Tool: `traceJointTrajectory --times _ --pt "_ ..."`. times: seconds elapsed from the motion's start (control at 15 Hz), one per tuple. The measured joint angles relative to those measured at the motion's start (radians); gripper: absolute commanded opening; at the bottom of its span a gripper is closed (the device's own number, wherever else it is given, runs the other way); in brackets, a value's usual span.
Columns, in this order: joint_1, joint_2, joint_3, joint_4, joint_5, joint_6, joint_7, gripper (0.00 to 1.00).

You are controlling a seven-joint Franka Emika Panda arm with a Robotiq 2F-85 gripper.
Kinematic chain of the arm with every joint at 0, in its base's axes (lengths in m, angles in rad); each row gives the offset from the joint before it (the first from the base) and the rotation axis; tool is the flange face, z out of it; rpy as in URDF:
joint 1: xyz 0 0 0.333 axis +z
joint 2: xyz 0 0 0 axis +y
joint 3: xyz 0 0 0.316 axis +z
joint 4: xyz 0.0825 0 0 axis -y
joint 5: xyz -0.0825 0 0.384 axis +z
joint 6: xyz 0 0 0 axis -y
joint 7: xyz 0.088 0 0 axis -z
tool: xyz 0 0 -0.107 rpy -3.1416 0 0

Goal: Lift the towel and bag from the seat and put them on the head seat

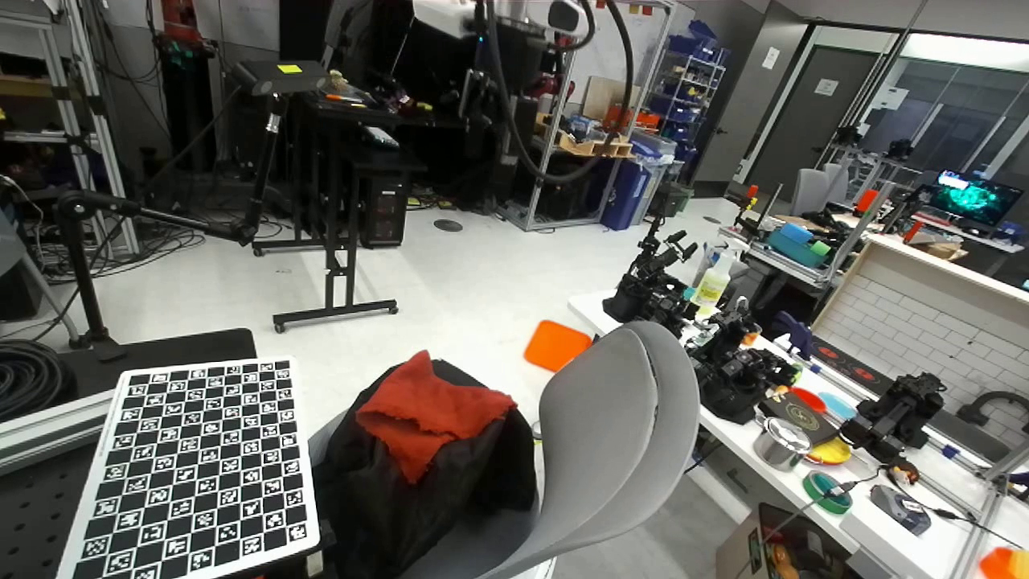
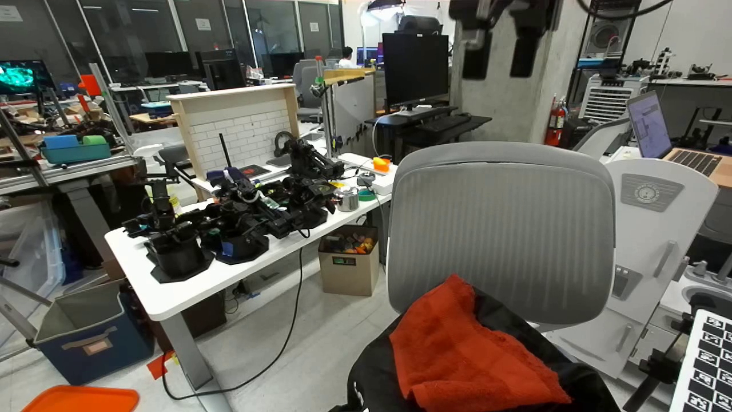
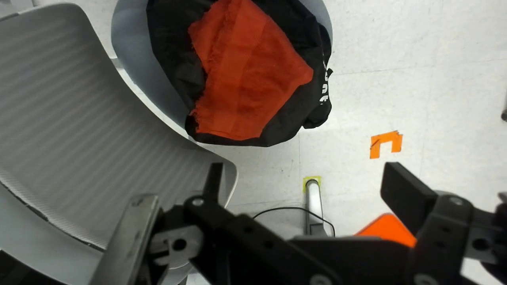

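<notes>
The red-orange, rough-edged cloth towel lies rumpled on top of the slack black fabric bag, and the bag rests on the smooth grey seat of the grey office chair. The coming move seems to turn on the offset between the towel and the fingers of the black two-finger gripper. In the wrist view the towel lies beyond the fingertips, toward the top of the picture, and nearer the finger that overlaps the ribbed grey backrest. Its long axis appears to run up and down that view, crosswise to the line between the fingertips, though its top end is cut off. The fingers stand wide apart with nothing between them, and in both exterior views they hang high up, well apart from the towel, so a sideways move and then a descent look called for.

Counted: one towel, one bag, one chair bearing both, one gripper, so there is no nearer one to choose. Farther out come one flat black-and-white checkered board near the chair and one flat bright orange panel on the white floor. Which thing counts as the head seat, I cannot tell.
</notes>
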Motion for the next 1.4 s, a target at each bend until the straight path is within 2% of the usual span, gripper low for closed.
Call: traceJointTrajectory --times 0.27,0.53,1.07,1.4 --pt "0.019 0.189 -0.011 0.121 -0.007 0.000 -0.034 1.00" --pt "0.046 0.304 -0.020 0.186 -0.020 -0.001 -0.042 1.00" --pt "0.099 0.455 -0.035 0.229 -0.036 -0.001 -0.042 1.00" --pt "0.099 0.472 -0.042 0.250 -0.036 -0.002 -0.042 1.00"
